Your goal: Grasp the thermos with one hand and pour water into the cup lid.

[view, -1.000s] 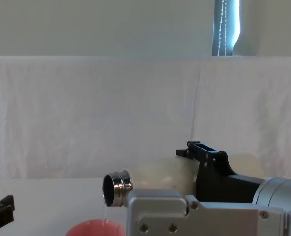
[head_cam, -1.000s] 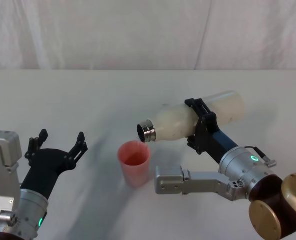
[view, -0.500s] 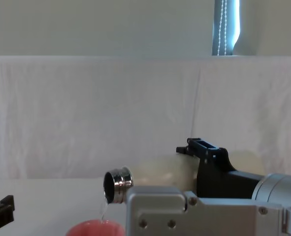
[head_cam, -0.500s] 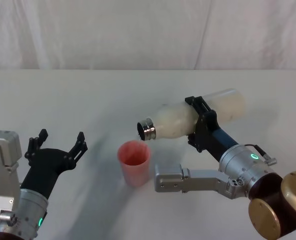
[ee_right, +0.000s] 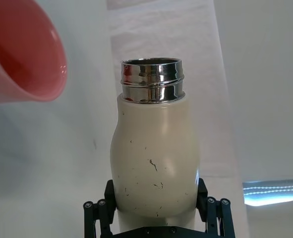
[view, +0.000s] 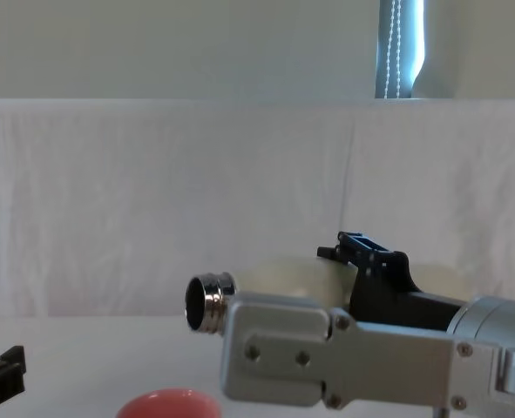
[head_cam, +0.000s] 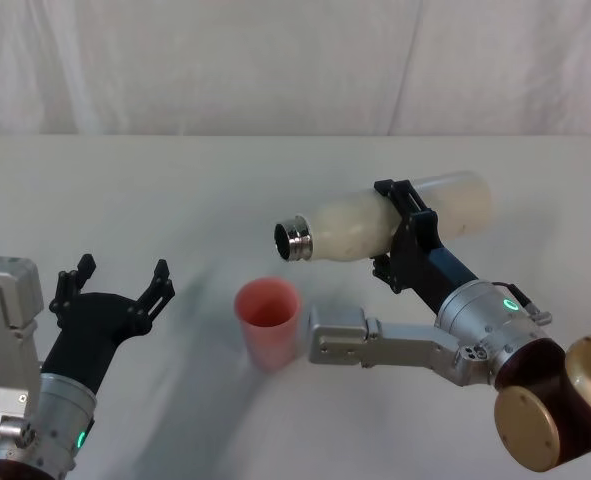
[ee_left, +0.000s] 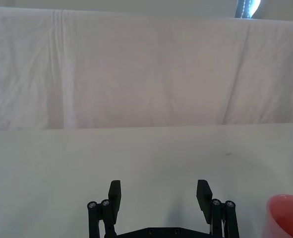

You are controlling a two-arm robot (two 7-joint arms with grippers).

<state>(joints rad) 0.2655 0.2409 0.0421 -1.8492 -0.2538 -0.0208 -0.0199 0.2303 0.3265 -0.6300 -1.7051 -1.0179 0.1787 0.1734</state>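
Note:
My right gripper (head_cam: 393, 232) is spread wide around the cream-white speckled thermos (head_cam: 347, 228), clamping its middle and holding it about level in the air. Its open steel neck (head_cam: 295, 241) points left, above and slightly beyond the salmon-pink cup lid (head_cam: 267, 318), which stands upright on the table. In the right wrist view the thermos (ee_right: 154, 158) sits between the black fingers (ee_right: 211, 215) with the cup lid (ee_right: 22, 54) off to one side of the neck. From the chest, no water runs from the thermos (view: 279, 272) above the cup lid (view: 168, 404). My left gripper (head_cam: 115, 282) rests open to the cup lid's left.
The white-clothed table (head_cam: 175, 190) runs back to a draped white backdrop (head_cam: 275, 60). In the left wrist view my left gripper (ee_left: 159, 197) has bare cloth ahead of it and the cup lid's rim (ee_left: 287, 218) off to its side.
The right gripper has tipped the thermos back up, so its neck rose from a downward tilt over the cup lid to about level. The thin stream of water has stopped. The left arm stayed put.

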